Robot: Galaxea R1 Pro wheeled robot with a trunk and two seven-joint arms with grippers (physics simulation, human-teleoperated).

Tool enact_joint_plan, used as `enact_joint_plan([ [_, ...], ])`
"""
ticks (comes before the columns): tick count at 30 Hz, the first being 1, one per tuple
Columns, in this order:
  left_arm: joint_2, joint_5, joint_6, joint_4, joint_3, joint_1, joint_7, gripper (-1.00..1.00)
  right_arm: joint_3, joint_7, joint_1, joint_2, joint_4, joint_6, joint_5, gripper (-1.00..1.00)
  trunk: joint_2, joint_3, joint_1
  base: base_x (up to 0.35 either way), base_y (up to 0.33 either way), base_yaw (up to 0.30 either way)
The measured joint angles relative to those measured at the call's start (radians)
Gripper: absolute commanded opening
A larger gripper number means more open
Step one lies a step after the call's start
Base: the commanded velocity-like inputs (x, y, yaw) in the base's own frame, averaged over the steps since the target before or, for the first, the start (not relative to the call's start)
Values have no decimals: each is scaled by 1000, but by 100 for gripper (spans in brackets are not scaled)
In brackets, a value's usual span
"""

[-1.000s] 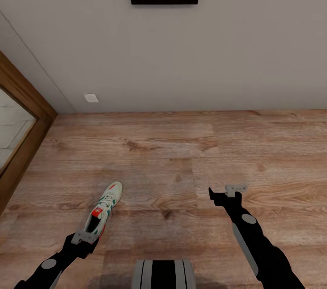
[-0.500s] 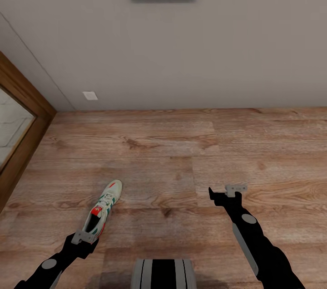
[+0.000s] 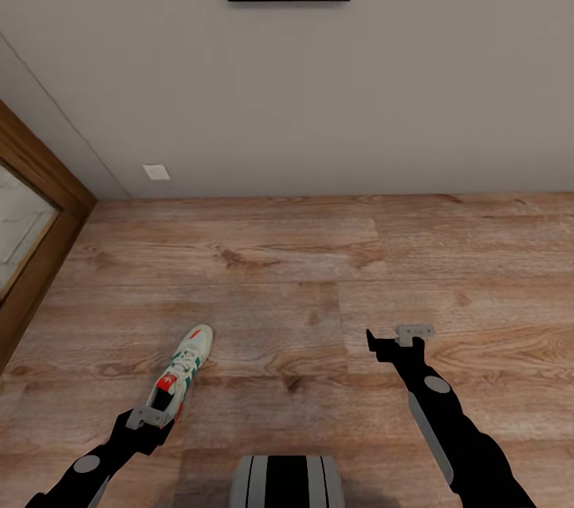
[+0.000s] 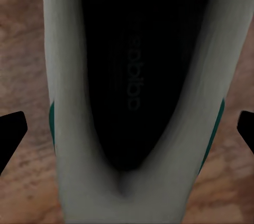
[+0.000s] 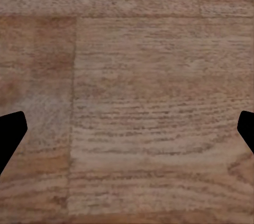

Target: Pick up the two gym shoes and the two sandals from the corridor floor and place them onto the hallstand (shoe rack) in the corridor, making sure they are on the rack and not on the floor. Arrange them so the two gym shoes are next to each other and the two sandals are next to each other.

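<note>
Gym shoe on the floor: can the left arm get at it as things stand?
Probably yes. The left gripper sits right at the heel of the gym shoe, and the left wrist view shows its open jaws either side of the shoe's opening with nothing between.

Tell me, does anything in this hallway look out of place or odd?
One thing: a single gym shoe lies alone on the wood floor, toe towards the wall, with no partner beside it. The robot's left gripper sits at its heel, its fingers spread either side of the opening. Nothing looks spilled or damaged.
</note>
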Motion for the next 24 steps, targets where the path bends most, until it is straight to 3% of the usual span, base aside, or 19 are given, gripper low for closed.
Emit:
enact_joint_plan([
  [24,1,0,0,1,0,1,0,100,0,0,0,0,0,1,0,100,0,0,0,2,0,0],
])
